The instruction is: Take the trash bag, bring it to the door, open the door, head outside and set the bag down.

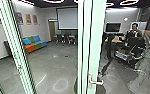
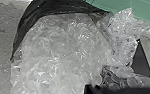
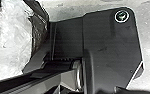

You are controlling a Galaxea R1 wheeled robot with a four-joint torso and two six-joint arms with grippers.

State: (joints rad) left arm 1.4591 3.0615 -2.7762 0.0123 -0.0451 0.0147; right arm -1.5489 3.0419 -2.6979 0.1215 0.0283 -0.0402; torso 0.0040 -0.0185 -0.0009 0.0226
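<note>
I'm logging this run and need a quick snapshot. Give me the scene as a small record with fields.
trash bag: dark, with crumpled clear plastic inside its rim
handle: lever type, on a pale green post
sofa: blue, green and orange
screen: pale, toward the room's far side
person: right side of head view
gripper state: cannot tell

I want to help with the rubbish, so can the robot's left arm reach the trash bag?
Probably yes: the trash bag shows big and close in the left wrist view, with nothing across its crinkly middle.
</note>
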